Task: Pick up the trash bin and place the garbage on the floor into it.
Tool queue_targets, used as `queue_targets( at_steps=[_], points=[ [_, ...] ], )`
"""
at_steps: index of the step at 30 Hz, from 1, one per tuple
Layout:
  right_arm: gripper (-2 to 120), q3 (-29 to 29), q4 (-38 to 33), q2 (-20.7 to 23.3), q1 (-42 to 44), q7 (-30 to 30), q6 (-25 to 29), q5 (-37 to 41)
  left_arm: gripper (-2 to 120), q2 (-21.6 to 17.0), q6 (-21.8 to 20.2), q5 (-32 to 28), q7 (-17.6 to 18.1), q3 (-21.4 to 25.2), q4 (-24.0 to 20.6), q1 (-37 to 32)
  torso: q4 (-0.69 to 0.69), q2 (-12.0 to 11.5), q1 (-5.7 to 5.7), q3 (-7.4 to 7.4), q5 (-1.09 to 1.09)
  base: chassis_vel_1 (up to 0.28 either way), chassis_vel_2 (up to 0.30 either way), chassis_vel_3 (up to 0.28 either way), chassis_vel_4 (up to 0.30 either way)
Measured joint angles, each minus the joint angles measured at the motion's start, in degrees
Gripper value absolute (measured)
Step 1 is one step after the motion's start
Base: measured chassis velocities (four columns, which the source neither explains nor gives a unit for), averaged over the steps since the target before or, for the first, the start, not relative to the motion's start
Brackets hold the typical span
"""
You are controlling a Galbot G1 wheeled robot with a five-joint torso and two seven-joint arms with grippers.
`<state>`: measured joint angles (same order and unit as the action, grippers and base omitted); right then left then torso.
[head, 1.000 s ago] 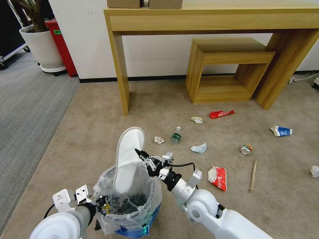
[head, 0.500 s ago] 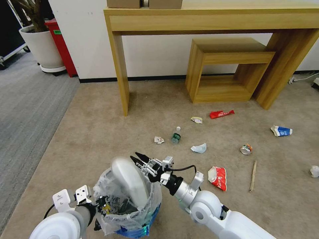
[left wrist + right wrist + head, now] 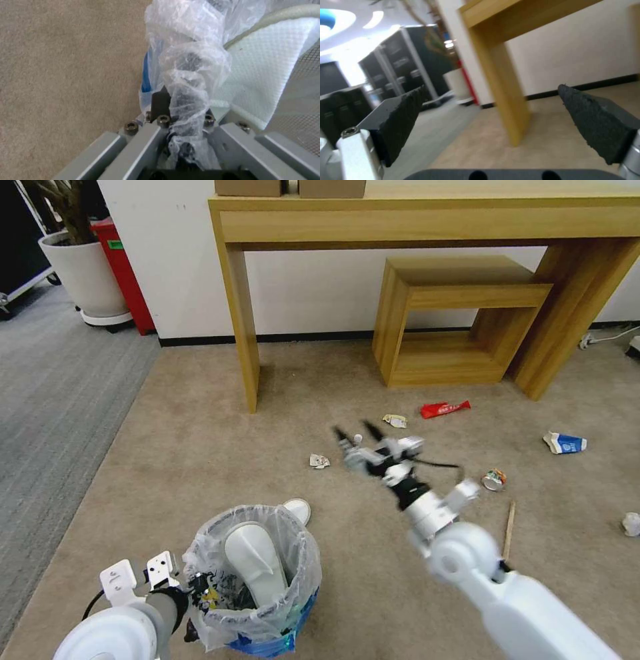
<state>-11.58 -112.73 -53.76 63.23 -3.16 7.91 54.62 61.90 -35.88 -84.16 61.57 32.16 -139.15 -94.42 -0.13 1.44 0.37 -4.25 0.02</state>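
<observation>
The trash bin (image 3: 220, 623), lined with a crinkled clear bag, stands near me with one white slipper (image 3: 253, 563) inside it. My left gripper (image 3: 199, 588) is shut on the bin's bagged rim (image 3: 186, 82), and the slipper (image 3: 263, 67) lies just past it. The rounded end of another white slipper (image 3: 297, 509) lies on the floor (image 3: 200, 447) behind the bin. My right gripper (image 3: 357, 434) hangs open and empty above the carpet, near the small bottle's cap (image 3: 358, 438). Its fingers (image 3: 401, 112) stand wide apart.
Litter ahead: crumpled paper (image 3: 319, 461), small wrapper (image 3: 395, 421), red wrapper (image 3: 445, 409), carton (image 3: 564, 443), can (image 3: 493, 479), stick (image 3: 511, 523), paper ball (image 3: 631, 524). A wooden table (image 3: 240, 313) and low shelf (image 3: 460, 313) stand at the wall. Grey carpet (image 3: 53, 380) lies to the left.
The right gripper let go of the slipper, which dropped into the bin. The right arm then swung forward and to the right, out over the litter. The left gripper kept its hold.
</observation>
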Motion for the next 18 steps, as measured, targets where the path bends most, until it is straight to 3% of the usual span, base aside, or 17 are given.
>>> queue_targets(
  at_steps=[5, 9, 13, 18],
  points=[
    [100, -6.9, -2.2, -0.9, 3.7, 4.3, -0.9, -0.1, 0, 0.3, 0.0, 0.2, -0.1, 0.0, -0.5, -0.3, 0.01, 0.0, 0.0, 0.0, 0.0, 0.0, 0.0, 0.0, 0.0],
    [100, -9.1, -2.6, -1.6, 5.0, 4.4, -0.9, -0.6, 0, 0.3, 0.0, 0.2, -0.2, 0.1, -0.7, -0.4, 0.01, 0.0, 0.0, 0.01, -0.01, 0.0, 0.0, 0.0, 0.0],
    [100, -17.1, -3.8, -5.6, 10.4, 5.6, -0.5, -6.0, 0, -0.1, -0.2, -0.2, -0.3, 1.0, -1.4, -0.7, 0.01, 0.0, 0.0, 0.01, -0.01, 0.0, 0.0, 0.0, 0.0],
    [100, -20.0, -4.3, -7.5, 13.1, 6.6, -0.9, -8.9, 0, -0.4, -0.2, -1.0, -0.4, 1.2, -2.0, -0.8, 0.01, 0.0, 0.0, 0.0, -0.01, 0.0, 0.0, 0.0, 0.0]
  ],
)
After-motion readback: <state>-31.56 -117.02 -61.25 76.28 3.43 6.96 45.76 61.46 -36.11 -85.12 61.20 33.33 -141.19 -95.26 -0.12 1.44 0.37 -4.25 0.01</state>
